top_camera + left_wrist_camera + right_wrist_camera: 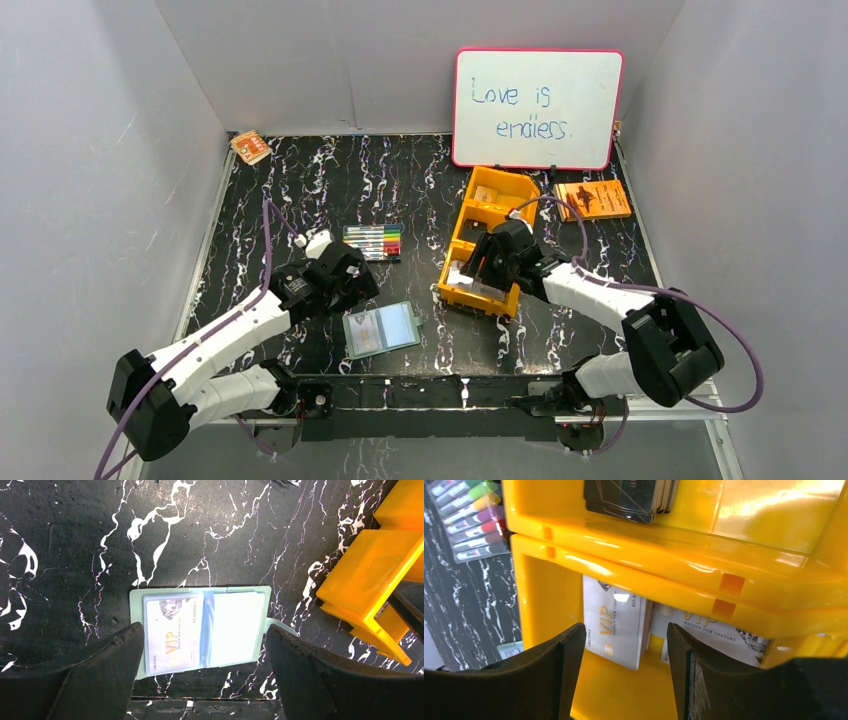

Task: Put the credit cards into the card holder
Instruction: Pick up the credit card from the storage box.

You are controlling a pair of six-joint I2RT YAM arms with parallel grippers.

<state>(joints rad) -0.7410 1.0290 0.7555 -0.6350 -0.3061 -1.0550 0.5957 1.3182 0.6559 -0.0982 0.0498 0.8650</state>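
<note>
Near the front edge of the table (300, 180), a little left of middle: card holder (380, 329), lying open and flat, with one of the credit cards (172, 635) in its left pocket. Behind it, about mid-table: marker set (373, 241). Right of that: three-compartment bin (475, 300), running back to front. In its nearest compartment, more cards (614, 622), side by side; in the next one back, a stack of cards (629, 495). Against the back edge, right half: whiteboard (535, 108), upright. Before it, by the right edge: booklet (593, 199). At the back left corner: packet (250, 146).

lab test enclosure: bare grey panels (80, 150) wall in a black marbled table (300, 180) carrying two bolted robot arms (230, 335).
</note>
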